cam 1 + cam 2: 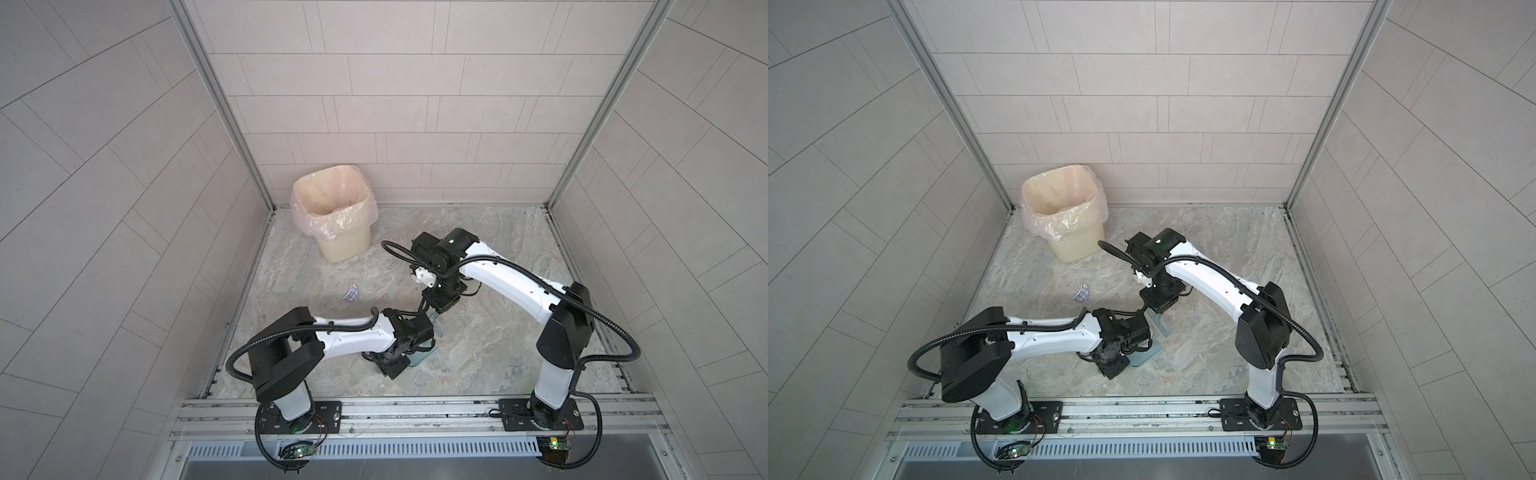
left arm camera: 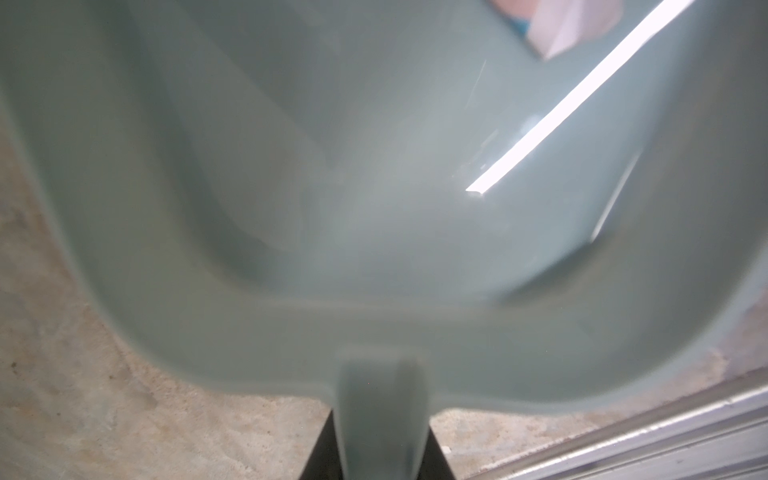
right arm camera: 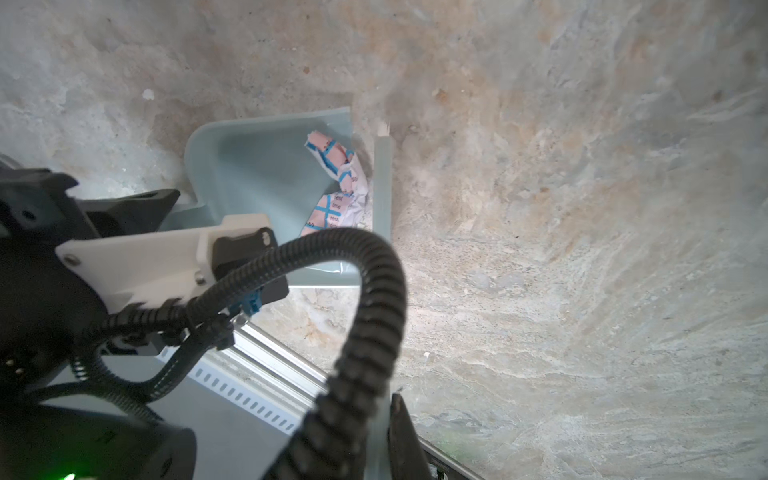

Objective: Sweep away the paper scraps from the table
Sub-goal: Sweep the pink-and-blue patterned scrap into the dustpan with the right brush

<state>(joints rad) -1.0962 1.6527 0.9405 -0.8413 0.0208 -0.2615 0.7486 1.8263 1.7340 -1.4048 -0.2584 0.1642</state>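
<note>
My left gripper (image 2: 380,451) is shut on the handle of the pale blue dustpan (image 2: 374,187), which rests on the table (image 1: 498,332). My right gripper (image 3: 380,440) is shut on the brush handle. The brush (image 3: 382,183) stands at the pan's open mouth. Crumpled paper scraps (image 3: 338,187) with pink and blue print lie just inside the mouth, against the brush; they also show blurred in the left wrist view (image 2: 573,29). One grid-printed paper scrap (image 1: 352,292) (image 1: 1082,292) lies alone on the table, left of both grippers. In both top views the dustpan (image 1: 424,355) (image 1: 1148,353) and brush (image 1: 437,328) (image 1: 1160,324) are mostly hidden under the arms.
A cream bin (image 1: 345,245) (image 1: 1075,247) lined with a clear bag stands at the back left of the table. Tiled walls close in three sides. A metal rail (image 1: 415,409) runs along the front edge, close to the dustpan.
</note>
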